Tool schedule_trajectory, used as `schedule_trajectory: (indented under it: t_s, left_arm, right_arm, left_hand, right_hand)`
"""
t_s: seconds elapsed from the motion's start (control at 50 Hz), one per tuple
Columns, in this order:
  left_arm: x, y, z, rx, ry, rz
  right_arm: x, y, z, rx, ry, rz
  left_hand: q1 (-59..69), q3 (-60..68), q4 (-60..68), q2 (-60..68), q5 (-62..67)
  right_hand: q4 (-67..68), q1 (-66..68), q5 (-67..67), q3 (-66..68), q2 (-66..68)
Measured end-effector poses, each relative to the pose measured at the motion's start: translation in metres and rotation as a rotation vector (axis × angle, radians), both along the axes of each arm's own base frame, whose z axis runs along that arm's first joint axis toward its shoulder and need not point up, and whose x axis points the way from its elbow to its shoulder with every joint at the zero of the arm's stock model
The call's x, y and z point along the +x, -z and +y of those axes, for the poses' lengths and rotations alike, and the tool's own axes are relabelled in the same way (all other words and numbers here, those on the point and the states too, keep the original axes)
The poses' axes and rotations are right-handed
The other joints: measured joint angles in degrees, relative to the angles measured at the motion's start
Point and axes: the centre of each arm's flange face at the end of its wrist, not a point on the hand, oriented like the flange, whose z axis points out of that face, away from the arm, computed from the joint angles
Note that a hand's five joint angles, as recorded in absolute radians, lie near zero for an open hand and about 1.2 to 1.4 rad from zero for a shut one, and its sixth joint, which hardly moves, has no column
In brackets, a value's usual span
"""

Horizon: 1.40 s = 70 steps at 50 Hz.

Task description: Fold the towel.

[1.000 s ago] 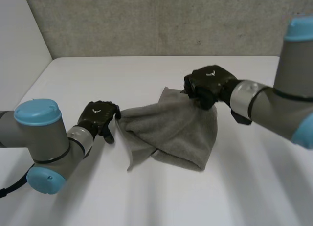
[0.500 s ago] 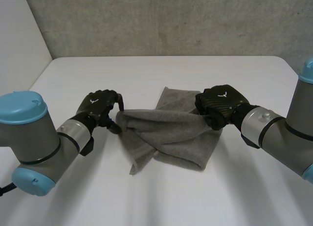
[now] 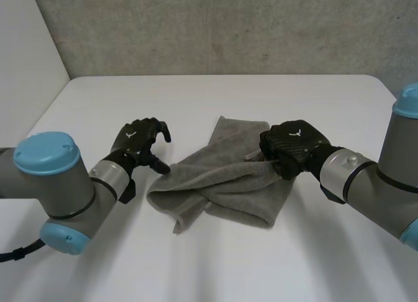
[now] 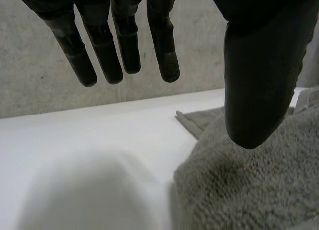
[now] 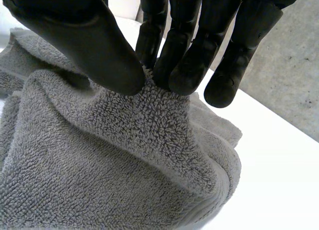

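Observation:
A grey towel (image 3: 222,184) lies bunched and partly folded on the middle of the white table (image 3: 196,99). My right hand (image 3: 287,147) is at the towel's right edge, and in the right wrist view its thumb and fingers (image 5: 184,46) pinch a raised fold of the towel (image 5: 124,140). My left hand (image 3: 137,142) hovers just beside the towel's left end, apart from it. In the left wrist view its fingers (image 4: 124,41) hang straight and its thumb stands above the towel (image 4: 249,185) without holding it.
A grey concrete wall (image 3: 215,27) runs behind the table's far edge. Bare table top stretches in front of the towel and to the left of my left hand. Both arms come in from the near corners.
My left hand has let go of the towel's left end, which has dropped flat onto the table. My right hand has come nearer and lower, still pinching the right edge.

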Motion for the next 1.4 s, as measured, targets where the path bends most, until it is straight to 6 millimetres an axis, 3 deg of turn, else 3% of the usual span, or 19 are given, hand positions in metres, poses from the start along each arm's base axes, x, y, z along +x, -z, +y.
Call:
schedule_trajectory:
  t_s: [0.16, 0.5, 1.12, 1.4]
  left_arm:
    - [0.001, 0.01, 0.004, 0.043, 0.005, -0.017]
    - [0.011, -0.005, 0.026, 0.083, 0.022, -0.031]
    - [0.001, 0.023, 0.032, 0.153, 0.062, -0.071]
    - [0.0, 0.039, 0.026, 0.11, 0.08, -0.191]
  right_arm:
    - [0.0, 0.003, -0.003, -0.008, 0.005, 0.001]
    - [-0.007, 0.01, -0.019, -0.038, 0.083, 0.005]
    - [-0.01, 0.01, -0.024, -0.061, 0.124, 0.006]
    - [-0.01, 0.01, -0.023, -0.059, 0.124, 0.006]
  left_hand:
    - [0.0, 0.0, 0.0, 0.0, 0.07]
    - [0.16, 0.02, 0.0, 0.02, 1.46]
    - [0.16, 0.04, 0.12, 0.1, 1.78]
    - [1.95, 0.97, 1.04, 1.01, 3.21]
  right_hand:
    - [0.0, 0.0, 0.0, 0.0, 0.0]
    - [0.0, -0.07, 0.0, 0.0, 0.0]
    - [0.0, -0.07, 0.0, 0.0, -0.04]
    - [0.0, -0.07, 0.0, 0.0, -0.04]
